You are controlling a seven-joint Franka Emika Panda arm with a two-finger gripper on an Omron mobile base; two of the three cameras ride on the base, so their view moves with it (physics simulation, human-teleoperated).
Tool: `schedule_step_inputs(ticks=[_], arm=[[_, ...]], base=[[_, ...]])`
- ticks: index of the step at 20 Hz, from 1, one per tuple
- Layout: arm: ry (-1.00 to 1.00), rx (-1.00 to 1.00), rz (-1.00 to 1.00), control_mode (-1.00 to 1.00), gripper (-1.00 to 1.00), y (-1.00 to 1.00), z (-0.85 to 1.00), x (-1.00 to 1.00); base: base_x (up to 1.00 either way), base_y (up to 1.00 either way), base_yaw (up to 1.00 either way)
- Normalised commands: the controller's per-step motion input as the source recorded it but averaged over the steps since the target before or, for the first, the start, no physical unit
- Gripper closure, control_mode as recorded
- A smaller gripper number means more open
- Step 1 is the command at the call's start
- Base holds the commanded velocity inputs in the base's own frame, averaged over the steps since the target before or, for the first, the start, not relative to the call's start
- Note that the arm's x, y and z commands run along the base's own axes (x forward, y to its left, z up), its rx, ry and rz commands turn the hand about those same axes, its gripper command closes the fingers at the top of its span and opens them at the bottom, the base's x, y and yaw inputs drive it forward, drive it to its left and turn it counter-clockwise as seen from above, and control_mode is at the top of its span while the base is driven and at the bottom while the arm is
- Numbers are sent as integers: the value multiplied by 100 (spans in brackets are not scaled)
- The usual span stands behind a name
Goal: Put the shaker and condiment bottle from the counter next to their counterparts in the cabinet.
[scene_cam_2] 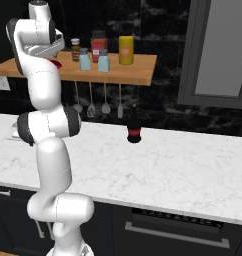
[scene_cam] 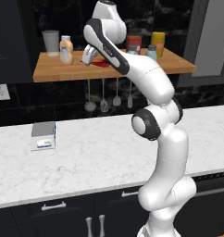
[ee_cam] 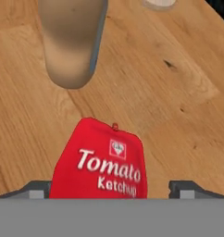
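A red condiment bottle (ee_cam: 102, 162) marked "Tomato Ketchup" lies on the wooden cabinet shelf (ee_cam: 178, 92) between my fingers. My gripper (ee_cam: 111, 187) is open, with a gap between the bottle and the right fingertip (ee_cam: 182, 188). From the left base, the gripper (scene_cam: 89, 56) hangs over the shelf (scene_cam: 53, 71) with the red bottle (scene_cam: 102, 64) just to its right. A tan and white bottle (scene_cam: 66, 50) stands close ahead. Two alike pale blue shakers (scene_cam_2: 84, 59) (scene_cam_2: 103, 61) stand side by side on the shelf (scene_cam_2: 133, 75); I cannot tell which came from the counter (scene_cam_2: 183, 170).
On the shelf stand a grey cup (scene_cam: 51, 41), a small dark brown bottle (scene_cam_2: 75, 49), a red-labelled jar (scene_cam_2: 98, 46) and a tall yellow bottle (scene_cam_2: 126, 49). A dark bottle with a red band (scene_cam_2: 134, 131) and a small box (scene_cam: 43, 135) sit on the counter. Utensils (scene_cam: 103, 102) hang below the shelf.
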Motion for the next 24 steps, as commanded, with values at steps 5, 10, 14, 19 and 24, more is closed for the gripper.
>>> schedule_step_inputs(ticks=[5,10,14,19,24], arm=[[-3,-3,0,-100,-100,0,48,0],[0,0,0,-100,-100,-1,16,-44],[0,0,0,-100,-100,-9,0,-92],[0,0,0,-100,-100,-12,0,-100],[0,1,-1,-100,-100,-26,-2,-100]], base=[[0,0,0],[0,0,0],[0,0,0],[0,0,0],[0,0,0]])
